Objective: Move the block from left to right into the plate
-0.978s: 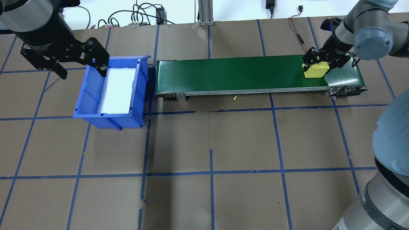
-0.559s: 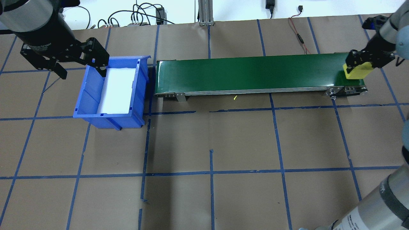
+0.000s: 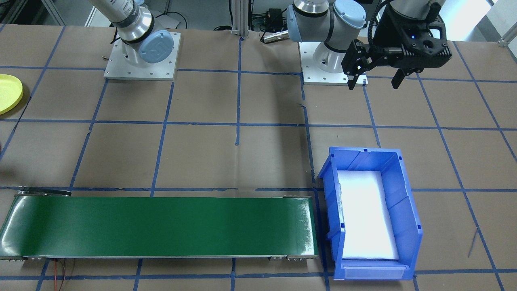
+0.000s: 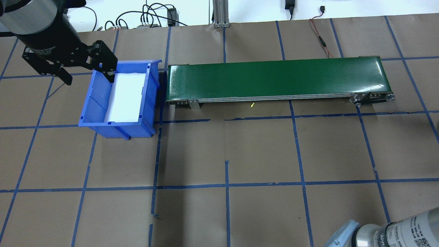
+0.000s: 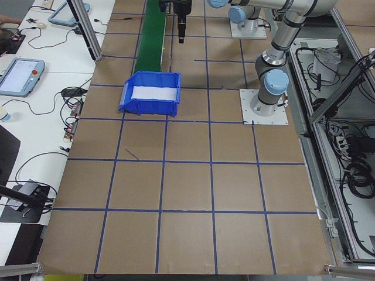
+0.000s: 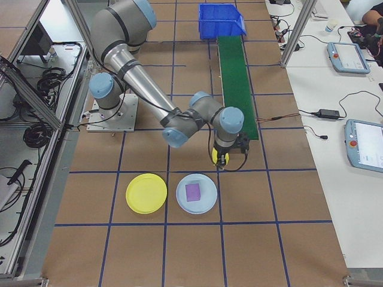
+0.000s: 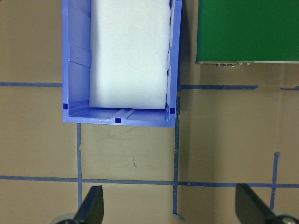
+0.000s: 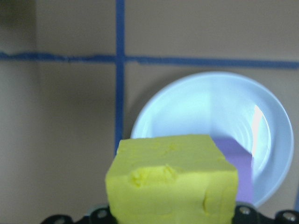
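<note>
Block (image 8: 172, 179) clamped in right tool (image 6: 222, 156), above table near plate (image 6: 146, 193).

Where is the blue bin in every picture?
Front-facing: blue bin lower right, beside the green belt.
Overhead: upper left.
Exterior left: upper middle.
Exterior right: top, far end.
Left wrist: top left.
Right wrist: not in it.
Shared landmark: the belt's end always meets the bin.

Purple block (image 8: 240, 163) half behind yellow block (image 8: 173, 179)
</note>
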`<action>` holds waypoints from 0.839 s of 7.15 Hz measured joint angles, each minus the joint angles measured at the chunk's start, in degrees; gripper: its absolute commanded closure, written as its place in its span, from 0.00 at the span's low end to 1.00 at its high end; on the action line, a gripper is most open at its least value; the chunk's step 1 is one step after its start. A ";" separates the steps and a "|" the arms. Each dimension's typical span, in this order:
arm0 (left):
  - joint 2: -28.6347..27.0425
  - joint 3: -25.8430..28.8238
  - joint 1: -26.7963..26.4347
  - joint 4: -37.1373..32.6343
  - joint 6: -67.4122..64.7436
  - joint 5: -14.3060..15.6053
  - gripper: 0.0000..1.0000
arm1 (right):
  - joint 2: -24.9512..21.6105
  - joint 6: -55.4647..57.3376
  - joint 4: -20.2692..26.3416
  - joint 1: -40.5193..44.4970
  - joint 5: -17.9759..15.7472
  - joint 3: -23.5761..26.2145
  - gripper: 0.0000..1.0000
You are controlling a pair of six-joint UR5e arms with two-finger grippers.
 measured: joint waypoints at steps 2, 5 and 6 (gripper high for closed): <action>-0.01 -0.04 0.00 0.00 0.03 0.06 0.00 | -0.94 -10.45 0.14 -10.10 -3.26 4.48 0.57; 0.01 -0.01 0.00 0.00 0.09 0.03 0.00 | -1.29 -15.46 -5.32 -19.59 -4.37 12.28 0.38; 0.03 0.00 0.00 0.00 0.09 0.04 0.00 | -1.31 -15.64 -7.20 -20.18 -3.87 14.06 0.24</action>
